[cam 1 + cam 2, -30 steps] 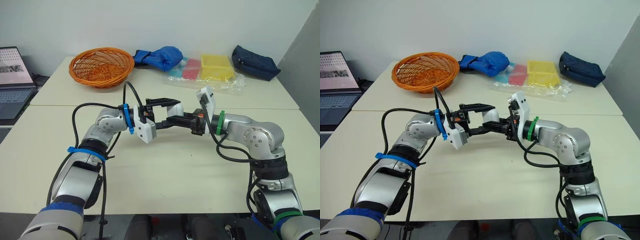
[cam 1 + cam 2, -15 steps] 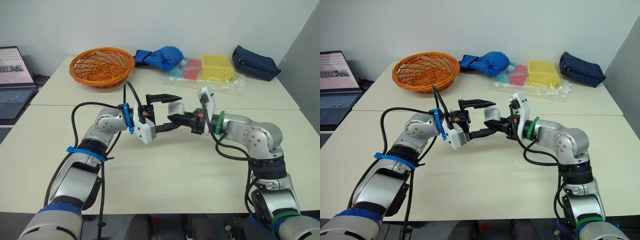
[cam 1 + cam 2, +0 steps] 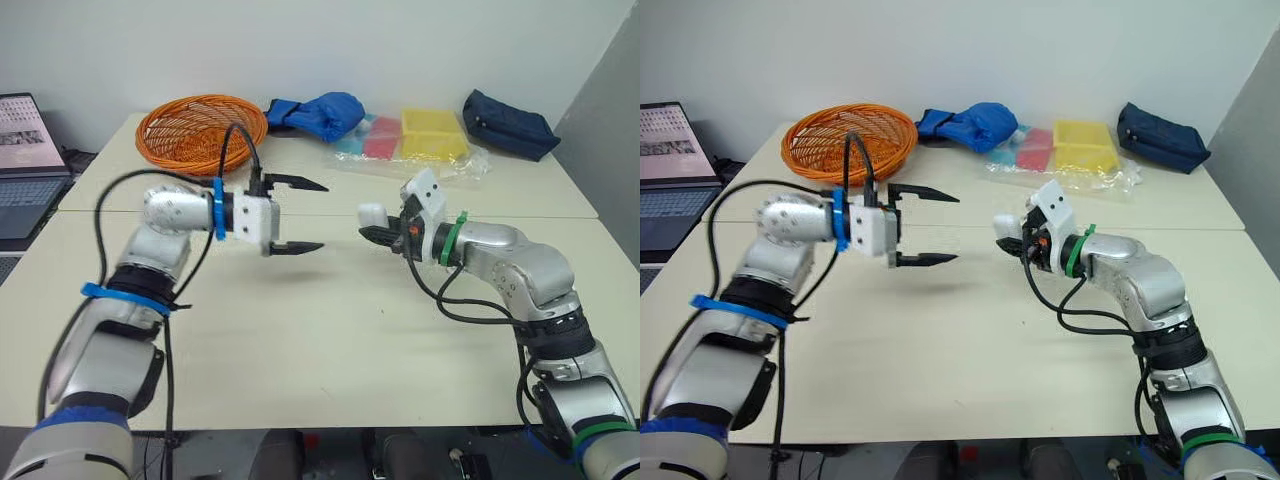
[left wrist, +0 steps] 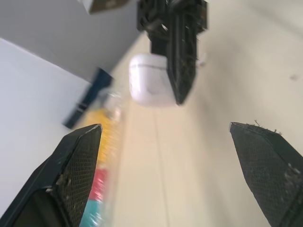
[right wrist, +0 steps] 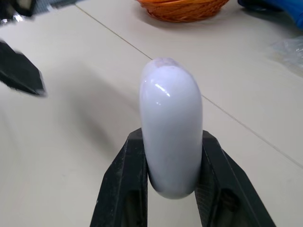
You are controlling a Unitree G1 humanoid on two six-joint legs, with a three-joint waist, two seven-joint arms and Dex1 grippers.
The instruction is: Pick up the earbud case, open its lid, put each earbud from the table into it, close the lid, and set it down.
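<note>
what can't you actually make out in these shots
The earbud case: lower end hidden between the fingers of the right gripper, right wrist view; lid seam cannot be made out.
Same case, left wrist view: blurred, one side behind a black finger.
Any earbuds on the table: too small to tell, eye views.
The laptop: cut off by the left edge, eye views.

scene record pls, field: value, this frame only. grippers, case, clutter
left gripper: jaws wide open, empty, above the table, pointing toward the case
right gripper: jaws shut on the case, held off the table
case: white, lid looks shut
table: beige
far side of the table: basket, blue bag, yellow box in plastic wrap, navy pouch
laptop: past the table's left edge, screen on
</note>
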